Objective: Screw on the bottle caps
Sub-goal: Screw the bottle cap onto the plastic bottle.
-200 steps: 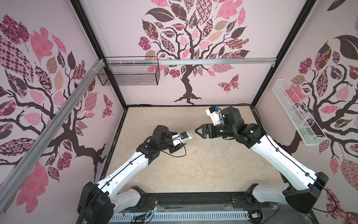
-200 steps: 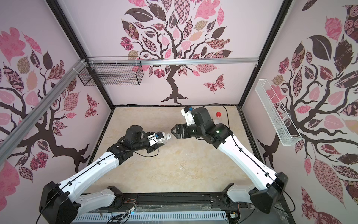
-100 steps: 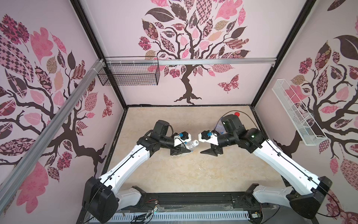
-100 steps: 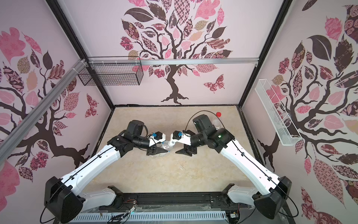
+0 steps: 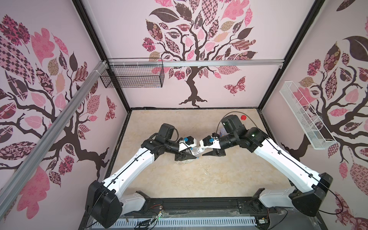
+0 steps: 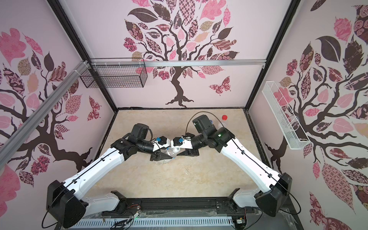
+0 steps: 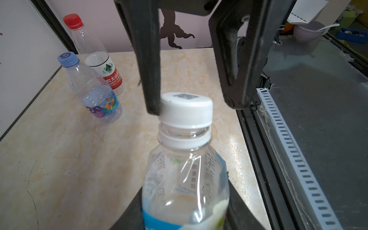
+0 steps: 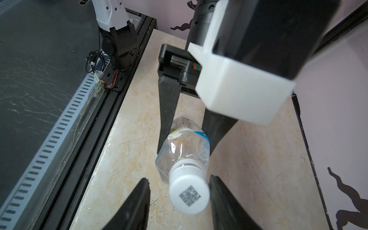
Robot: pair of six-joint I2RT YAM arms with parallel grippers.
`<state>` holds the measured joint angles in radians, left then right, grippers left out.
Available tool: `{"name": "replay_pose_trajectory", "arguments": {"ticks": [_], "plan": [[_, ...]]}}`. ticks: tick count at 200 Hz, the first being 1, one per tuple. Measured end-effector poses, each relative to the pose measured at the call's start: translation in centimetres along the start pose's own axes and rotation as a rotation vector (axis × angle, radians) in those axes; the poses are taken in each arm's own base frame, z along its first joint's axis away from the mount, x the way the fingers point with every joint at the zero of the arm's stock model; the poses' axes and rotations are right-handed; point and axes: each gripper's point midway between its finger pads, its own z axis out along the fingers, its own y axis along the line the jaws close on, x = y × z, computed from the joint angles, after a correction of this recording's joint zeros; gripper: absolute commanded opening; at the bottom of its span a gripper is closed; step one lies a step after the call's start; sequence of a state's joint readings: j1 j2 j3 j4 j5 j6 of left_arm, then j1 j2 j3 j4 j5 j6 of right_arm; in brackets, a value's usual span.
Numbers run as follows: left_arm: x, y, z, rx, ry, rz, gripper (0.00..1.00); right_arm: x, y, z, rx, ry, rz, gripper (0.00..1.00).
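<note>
Right gripper: jaws parted astride the white cap, one finger touching it, the other just clear.
Cap: sitting on the bottle neck.
Left gripper: clamped on that bottle's body, middle of the table.
Far right: red-topped bottle and blue-topped bottle, upright, side by side.

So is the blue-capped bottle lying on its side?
No, the blue-capped bottle stands upright beside the red-capped bottle.
</note>
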<state>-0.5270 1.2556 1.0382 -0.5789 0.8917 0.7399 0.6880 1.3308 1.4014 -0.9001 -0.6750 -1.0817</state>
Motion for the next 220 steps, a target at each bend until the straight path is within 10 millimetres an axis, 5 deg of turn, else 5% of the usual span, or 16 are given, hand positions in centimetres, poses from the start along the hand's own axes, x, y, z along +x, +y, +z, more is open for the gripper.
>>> {"name": "replay_pose_trajectory", "arguments": {"ticks": [94,149,220], "plan": [[0.7,-0.4,0.2,0.0,0.047,-0.016,0.31,0.6,-0.1,0.7,-0.023,0.032,0.051,0.0],[1.5,1.4,-0.3,-0.236,0.148,0.075,0.3,1.9,-2.1,1.7,0.051,0.118,0.425,0.0],[1.9,4.4,-1.4,-0.483,0.18,0.193,0.3,2.7,-5.4,2.1,0.267,0.14,1.163,0.0]]}}
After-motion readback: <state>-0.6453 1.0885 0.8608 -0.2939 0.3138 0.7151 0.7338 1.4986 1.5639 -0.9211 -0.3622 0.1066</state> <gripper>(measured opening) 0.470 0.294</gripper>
